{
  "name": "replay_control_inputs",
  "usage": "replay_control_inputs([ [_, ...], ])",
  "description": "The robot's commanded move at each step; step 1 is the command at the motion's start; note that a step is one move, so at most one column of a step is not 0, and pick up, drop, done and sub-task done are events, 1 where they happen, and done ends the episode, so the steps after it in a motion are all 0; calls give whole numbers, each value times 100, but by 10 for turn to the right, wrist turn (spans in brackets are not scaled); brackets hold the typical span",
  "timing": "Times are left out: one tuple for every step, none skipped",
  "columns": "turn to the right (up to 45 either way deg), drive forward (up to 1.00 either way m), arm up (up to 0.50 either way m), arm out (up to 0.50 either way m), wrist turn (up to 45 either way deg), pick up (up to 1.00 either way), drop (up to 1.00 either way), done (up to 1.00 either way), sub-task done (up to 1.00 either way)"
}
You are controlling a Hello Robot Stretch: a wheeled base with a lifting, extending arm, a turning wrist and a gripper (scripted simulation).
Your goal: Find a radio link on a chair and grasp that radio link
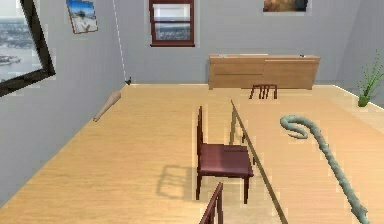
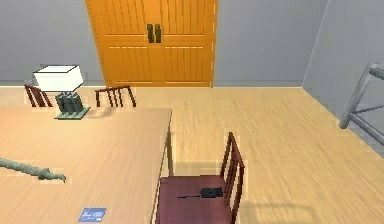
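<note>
A small dark thing (image 2: 210, 189), taken to be the radio link, is seen lying on the dark red seat of a chair (image 2: 232, 172) at the arm side view's bottom, just right of the middle. It is set toward the seat's right half, near the slatted back, and its long axis appears to run roughly across the frame, though its shape is too small for more to be told. The chair is drawn up to the end of a pale wooden table (image 2: 90, 145) that spreads to the lower left. A white-shaded lamp (image 2: 58, 78), a long pale grey-green thing (image 2: 30, 168) and a small blue card (image 2: 92, 213) are carried on the table. An orange double door (image 2: 152, 45) is set in the wall at the upper middle. How the hand stands cannot be told. Since the thing lies so low in the frame and near its middle, it is judged that a short, nearly straight reach is called for, with the lift brought to seat height.
</note>
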Motion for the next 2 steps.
replay_control_inputs([
  [0,0,0,48,0,0,0,0,0],
  [0,0,0,0,450,0,0,0,0],
])
